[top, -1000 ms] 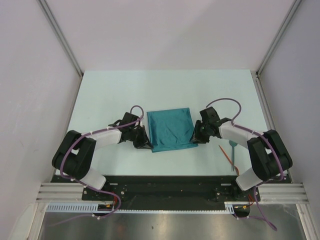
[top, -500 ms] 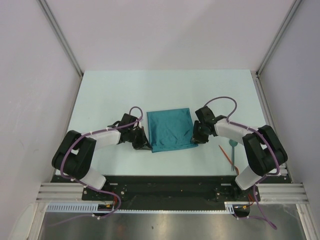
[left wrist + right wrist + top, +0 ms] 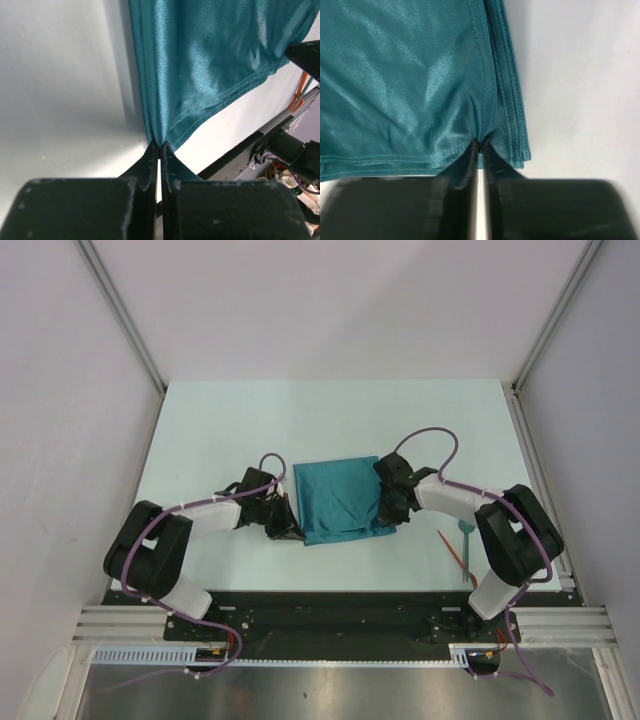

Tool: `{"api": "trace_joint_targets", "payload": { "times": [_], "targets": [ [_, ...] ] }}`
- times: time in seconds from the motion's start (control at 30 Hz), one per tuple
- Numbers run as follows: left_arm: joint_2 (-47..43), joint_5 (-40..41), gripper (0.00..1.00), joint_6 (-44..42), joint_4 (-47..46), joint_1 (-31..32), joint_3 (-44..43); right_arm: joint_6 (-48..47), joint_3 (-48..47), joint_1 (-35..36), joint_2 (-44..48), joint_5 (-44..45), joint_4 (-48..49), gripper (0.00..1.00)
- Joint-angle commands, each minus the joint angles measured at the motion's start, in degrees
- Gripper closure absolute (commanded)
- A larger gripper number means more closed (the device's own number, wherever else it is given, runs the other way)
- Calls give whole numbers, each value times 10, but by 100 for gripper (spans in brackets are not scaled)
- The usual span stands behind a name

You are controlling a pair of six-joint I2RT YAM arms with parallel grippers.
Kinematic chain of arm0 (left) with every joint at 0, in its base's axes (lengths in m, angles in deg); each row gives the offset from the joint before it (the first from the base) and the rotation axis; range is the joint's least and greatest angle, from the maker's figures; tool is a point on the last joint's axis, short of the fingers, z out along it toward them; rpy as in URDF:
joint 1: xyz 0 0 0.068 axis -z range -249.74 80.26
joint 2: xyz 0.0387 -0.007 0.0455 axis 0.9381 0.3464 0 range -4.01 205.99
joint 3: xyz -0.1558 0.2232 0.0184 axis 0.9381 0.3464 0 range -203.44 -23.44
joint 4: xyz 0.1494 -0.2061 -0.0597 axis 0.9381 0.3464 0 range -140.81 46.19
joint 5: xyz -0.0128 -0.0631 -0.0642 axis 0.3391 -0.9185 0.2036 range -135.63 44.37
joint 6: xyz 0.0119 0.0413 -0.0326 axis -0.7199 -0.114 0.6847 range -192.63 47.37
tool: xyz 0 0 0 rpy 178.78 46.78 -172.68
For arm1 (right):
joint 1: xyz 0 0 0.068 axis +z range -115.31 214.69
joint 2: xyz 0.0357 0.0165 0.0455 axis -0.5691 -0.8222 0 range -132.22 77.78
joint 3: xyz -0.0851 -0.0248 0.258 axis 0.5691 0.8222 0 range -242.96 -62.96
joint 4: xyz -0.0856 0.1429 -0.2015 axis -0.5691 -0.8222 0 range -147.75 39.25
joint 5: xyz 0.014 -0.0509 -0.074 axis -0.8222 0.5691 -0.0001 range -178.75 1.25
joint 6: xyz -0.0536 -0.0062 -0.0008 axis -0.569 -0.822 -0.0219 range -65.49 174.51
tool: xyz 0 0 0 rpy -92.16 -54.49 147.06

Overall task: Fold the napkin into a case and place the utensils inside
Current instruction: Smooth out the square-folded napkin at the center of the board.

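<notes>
The teal napkin lies folded to a rough square on the table between the two arms. My left gripper is at its near left corner, and in the left wrist view the jaws are shut on a bunched tip of the napkin. My right gripper is over the napkin's right edge. In the right wrist view its jaws pinch a pucker of the layered napkin beside the hem. The utensils, a thin orange-red one and a teal spoon, lie on the table right of the napkin.
The pale table is walled on the left, back and right. Both arm bases sit on the black rail at the near edge. The right arm's elbow stands next to the utensils.
My right gripper slid left onto the napkin's right edge and its jaws closed on the cloth. The left arm stayed put, still pinching the near left corner.
</notes>
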State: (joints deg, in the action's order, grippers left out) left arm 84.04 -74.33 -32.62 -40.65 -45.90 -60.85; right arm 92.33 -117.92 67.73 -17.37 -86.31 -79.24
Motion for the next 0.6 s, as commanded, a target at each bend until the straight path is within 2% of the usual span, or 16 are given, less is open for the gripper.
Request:
{"api": "trace_joint_targets", "payload": {
  "times": [0.0, 0.2, 0.3, 0.43, 0.57],
  "targets": [
    [-21, -21, 100, -16, -13, -6, -1, -16, -46, 3, -10, 47, -23, 100],
    [-39, -38, 100, -15, 0, -6, -18, -46, -90, -3, 3, 62, -58, 100],
    [-49, -43, 100, -11, 1, -6, -18, -56, -81, -18, 22, 42, -63, 100],
    [-51, -43, 100, -7, 0, -5, -16, -61, -53, -28, 41, 2, -44, 100],
    [-46, -40, 100, -7, -3, -6, -8, -60, -25, -32, 25, -88, -6, 100]
  ]
}}
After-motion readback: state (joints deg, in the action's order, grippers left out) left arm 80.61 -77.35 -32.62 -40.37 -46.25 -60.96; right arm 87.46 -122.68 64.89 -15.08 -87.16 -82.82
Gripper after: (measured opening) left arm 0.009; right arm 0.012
